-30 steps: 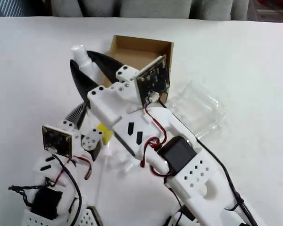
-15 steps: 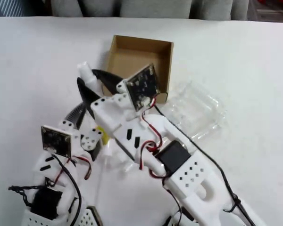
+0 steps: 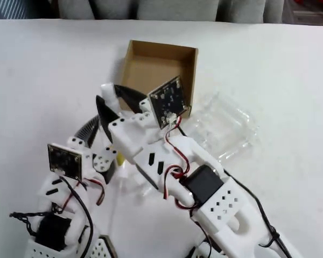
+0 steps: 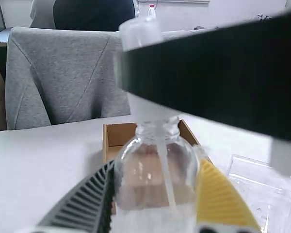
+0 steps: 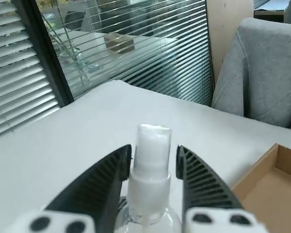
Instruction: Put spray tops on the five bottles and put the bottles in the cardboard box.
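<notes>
High view: two arms are seen over a white tabletop (image 3: 269,64), and an open cardboard box (image 3: 156,67) lies beyond them, its brown floor bare. A clear plastic tray (image 3: 223,123) is set just beside the box, on the side of the right arm. The right arm is stretched slantwise across the middle of the tabletop, above the left arm's gripper.

In the left wrist view, a clear glass bottle (image 4: 153,174) is pinched upright by the left gripper (image 4: 156,165), with the grey ribbed finger (image 4: 87,204) pressed to one side of its body and the yellow finger (image 4: 220,199) to the other. The bottle is held outside the box, just in front of the box's near wall. Whether its base rests on the tabletop cannot be told. A thin dip tube (image 4: 164,170) is seen running down through the neck into the bottle.

In the right wrist view, a white spray top (image 5: 152,170) is seen between the two black fingers of the right gripper (image 5: 153,148), which are slightly open around it. The top stands upright directly over the neck of the bottle. Whether it is fully seated on the neck cannot be told. A corner of the box is seen beyond the gripper, and a grey chair (image 5: 262,73) stands behind the tabletop.
</notes>
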`<state>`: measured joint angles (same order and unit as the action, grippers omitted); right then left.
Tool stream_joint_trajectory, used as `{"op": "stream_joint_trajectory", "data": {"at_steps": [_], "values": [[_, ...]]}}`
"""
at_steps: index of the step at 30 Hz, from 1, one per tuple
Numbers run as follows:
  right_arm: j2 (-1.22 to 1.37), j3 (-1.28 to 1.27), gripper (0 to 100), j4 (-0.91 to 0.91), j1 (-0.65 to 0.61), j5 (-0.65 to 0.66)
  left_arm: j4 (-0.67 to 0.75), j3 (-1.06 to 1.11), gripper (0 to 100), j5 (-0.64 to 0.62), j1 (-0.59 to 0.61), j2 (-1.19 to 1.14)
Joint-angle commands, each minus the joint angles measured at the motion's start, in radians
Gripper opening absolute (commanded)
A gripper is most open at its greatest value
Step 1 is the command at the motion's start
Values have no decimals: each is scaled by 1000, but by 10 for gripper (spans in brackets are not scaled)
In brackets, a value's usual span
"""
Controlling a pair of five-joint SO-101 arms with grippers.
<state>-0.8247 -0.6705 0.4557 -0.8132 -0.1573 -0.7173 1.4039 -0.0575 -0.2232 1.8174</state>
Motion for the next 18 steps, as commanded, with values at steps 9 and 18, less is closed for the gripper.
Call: {"op": "stream_joint_trajectory", "data": {"at_steps": [9,18], "values": [[-163,137,323,268,-1,-32,21,-6,56,5,-2,12],[-318,6,261,479,1,48,101,-8,54,2,85,10]]}}
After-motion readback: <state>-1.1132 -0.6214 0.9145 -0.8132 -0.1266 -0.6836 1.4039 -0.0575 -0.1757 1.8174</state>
